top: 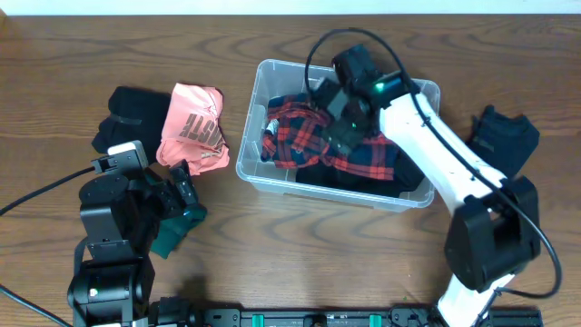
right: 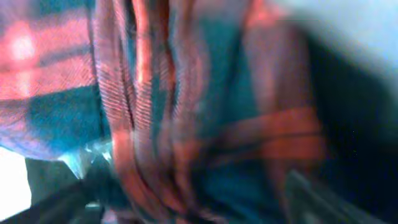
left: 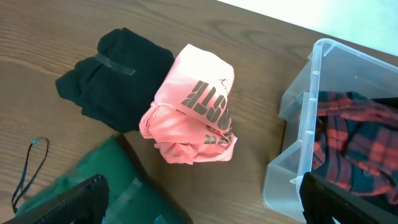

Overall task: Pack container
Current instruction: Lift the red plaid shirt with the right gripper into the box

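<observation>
The clear plastic container (top: 309, 189) stands at the table's middle, with a red and navy plaid shirt (top: 304, 136) and dark clothing inside. My right gripper (top: 340, 132) is down inside the container on the plaid shirt. In the right wrist view the blurred plaid cloth (right: 186, 106) fills the frame, and the fingers (right: 193, 205) show dimly, wide apart, with cloth between them. My left gripper (top: 182, 191) is open and empty high above the table near a green garment (top: 177, 227). In the left wrist view its fingers (left: 205, 205) straddle bare table beside the green garment (left: 130, 183) and the container's corner (left: 298, 124).
A folded pink shirt (top: 192, 127) with grey lettering lies left of the container, also in the left wrist view (left: 193, 112). A black garment (top: 132, 113) lies to its left, also in the left wrist view (left: 115, 74). Another black garment (top: 504, 136) lies at the right.
</observation>
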